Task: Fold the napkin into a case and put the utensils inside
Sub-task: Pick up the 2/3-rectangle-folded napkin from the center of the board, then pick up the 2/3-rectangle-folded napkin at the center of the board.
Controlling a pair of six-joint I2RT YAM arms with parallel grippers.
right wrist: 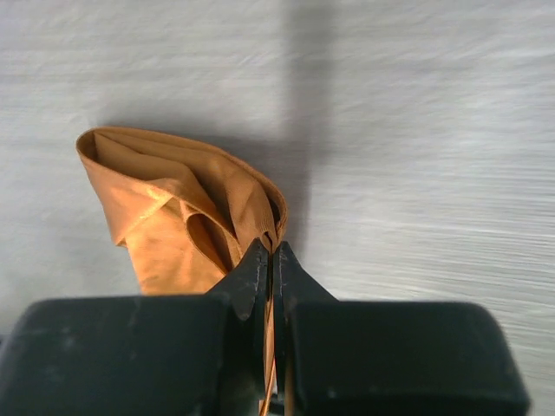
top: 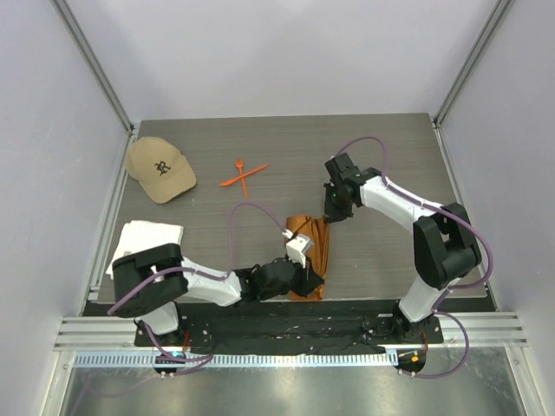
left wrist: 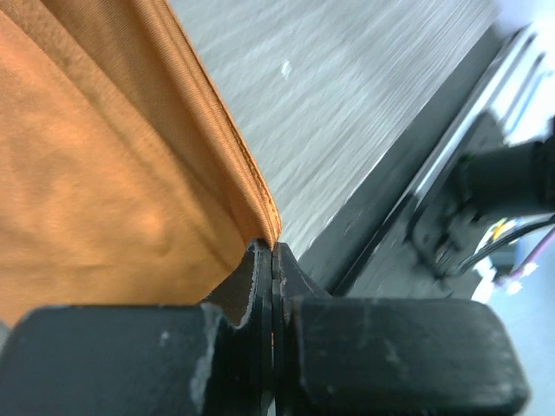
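Mid-fold: the left tool (left wrist: 273,253) and right tool (right wrist: 272,250) each pinch an end of the napkin (top: 319,247), which lies half-folded on the bench's (top: 390,251) near side. Next, I judge, both should carry that edge across together.

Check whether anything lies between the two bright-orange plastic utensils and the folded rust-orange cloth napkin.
No object does: bare table separates the utensils from the napkin. Only the left arm's purple cable loops above that stretch. The tan cap sits off left.

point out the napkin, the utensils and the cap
napkin (top: 316,256), top view, middle of the folded cloth
utensils (top: 243,176), top view, where the two cross
cap (top: 160,171), top view, crown by the logo
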